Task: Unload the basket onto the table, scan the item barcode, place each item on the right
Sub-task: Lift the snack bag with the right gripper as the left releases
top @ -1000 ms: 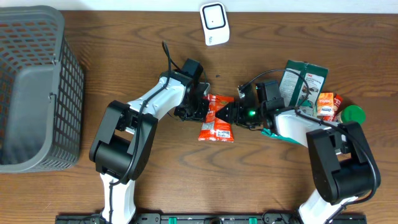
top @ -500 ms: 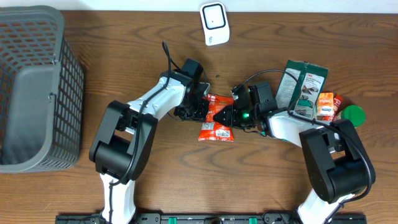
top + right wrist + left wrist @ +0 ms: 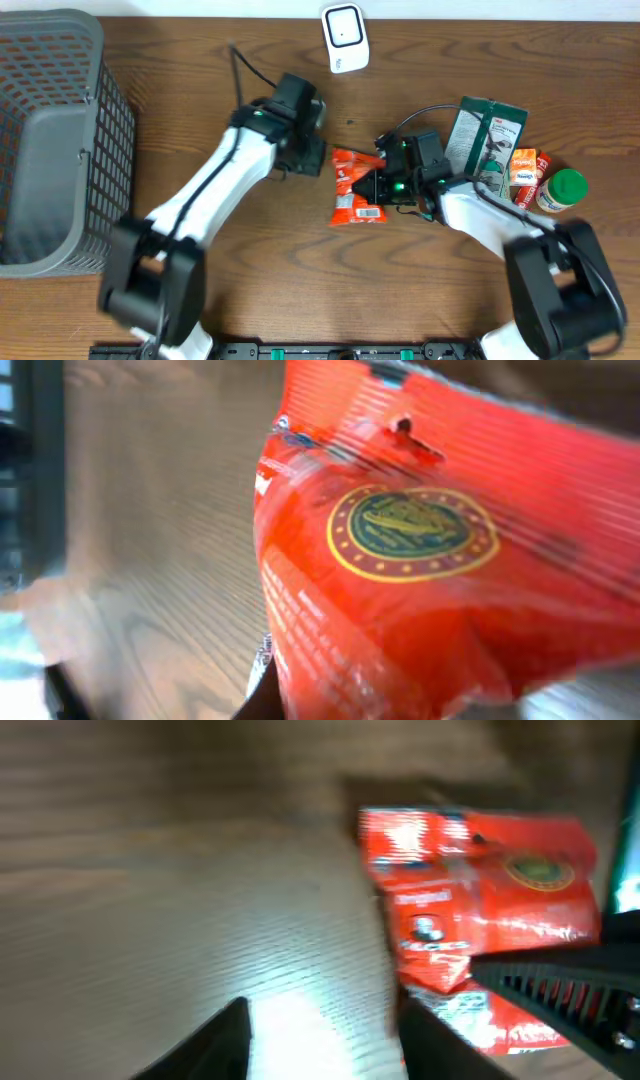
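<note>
Left claw (image 3: 312,158) has let go and backed off, jaws apart and empty. The right claw (image 3: 375,185) has pinched shut on the red snack packet (image 3: 352,192), which sits mid-worktop, short of the white scanner (image 3: 343,37) at the far edge. The handover looks complete, so presenting the barcode now falls to the right arm.

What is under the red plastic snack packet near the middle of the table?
Only the brown wooden table shows around the red plastic snack packet; the spot directly beneath it is covered.
</note>
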{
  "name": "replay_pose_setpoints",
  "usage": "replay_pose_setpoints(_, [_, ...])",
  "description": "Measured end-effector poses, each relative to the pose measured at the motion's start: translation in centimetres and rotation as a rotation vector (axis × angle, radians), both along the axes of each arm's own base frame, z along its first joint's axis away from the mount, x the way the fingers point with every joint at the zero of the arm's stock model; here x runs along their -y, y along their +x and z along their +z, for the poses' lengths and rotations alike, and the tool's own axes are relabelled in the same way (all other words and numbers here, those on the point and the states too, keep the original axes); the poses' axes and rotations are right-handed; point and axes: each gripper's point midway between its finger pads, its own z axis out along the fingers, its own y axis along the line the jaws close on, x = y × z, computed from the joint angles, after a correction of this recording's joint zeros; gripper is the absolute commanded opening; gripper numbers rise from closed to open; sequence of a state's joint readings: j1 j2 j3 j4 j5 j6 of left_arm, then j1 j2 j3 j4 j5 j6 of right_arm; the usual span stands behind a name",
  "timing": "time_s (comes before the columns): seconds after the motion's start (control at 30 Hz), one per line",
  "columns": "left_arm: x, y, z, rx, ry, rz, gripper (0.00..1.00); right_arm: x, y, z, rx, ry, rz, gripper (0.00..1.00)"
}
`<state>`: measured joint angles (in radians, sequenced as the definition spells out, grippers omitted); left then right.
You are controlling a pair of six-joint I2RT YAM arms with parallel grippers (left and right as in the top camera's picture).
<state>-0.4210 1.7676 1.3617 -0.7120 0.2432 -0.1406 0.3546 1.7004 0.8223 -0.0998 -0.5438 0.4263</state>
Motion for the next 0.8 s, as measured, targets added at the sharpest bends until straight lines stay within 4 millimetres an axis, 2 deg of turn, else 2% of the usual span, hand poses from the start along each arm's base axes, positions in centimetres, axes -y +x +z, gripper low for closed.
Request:
replay_pose_setpoints(0.1, [-1.6, 0.4, 2.5, 0.044, -0.012, 0.072, 0.53, 1.0, 0.2, 1.7, 0.06, -0.051, -0.023, 0.01])
replay_pose_setpoints(0.23, [-4.5, 1.0, 4.2, 0.064, -0.023, 0.189, 0.53, 2.2, 0.9, 5.0, 0.175, -0.094, -0.061, 0.01])
replay_pose_setpoints(0.3, [-6.0, 1.3, 4.6, 0.064, -0.026, 0.241, 0.53, 2.5, 1.1, 6.4, 0.227, -0.101, -0.07, 0.01])
replay_pose_setpoints(0.37, [-7.6, 1.7, 4.8, 0.064, -0.027, 0.291, 0.59, 2.9, 1.1, 7.5, 0.269, -0.114, -0.069, 0.01])
replay_pose_setpoints(0.4, [-8.2, 1.8, 4.8, 0.062, -0.026, 0.312, 0.61, 3.1, 1.0, 7.8, 0.273, -0.127, -0.068, 0.01])
replay_pose_setpoints(0.53, [-10.7, 2.1, 4.7, 0.048, -0.018, 0.385, 0.61, 4.3, 0.1, 7.8, 0.229, -0.225, -0.046, 0.01])
replay_pose_setpoints(0.6, [-11.8, 2.3, 4.7, 0.047, -0.018, 0.412, 0.62, 4.6, 0.0, 8.8, 0.225, -0.276, -0.025, 0.01])
replay_pose_setpoints(0.73, [-14.0, 2.4, 4.5, 0.041, 0.005, 0.468, 0.62, 4.1, 0.9, 13.5, 0.321, -0.381, 0.016, 0.01])
replay_pose_setpoints(0.77, [-14.5, 2.3, 4.5, 0.037, 0.013, 0.482, 0.65, 3.8, 1.1, 14.7, 0.355, -0.408, 0.027, 0.01])
replay_pose_setpoints(0.8, [-15.1, 2.3, 4.4, 0.034, 0.019, 0.497, 0.73, 3.5, 1.2, 16.2, 0.403, -0.45, 0.046, 0.01])
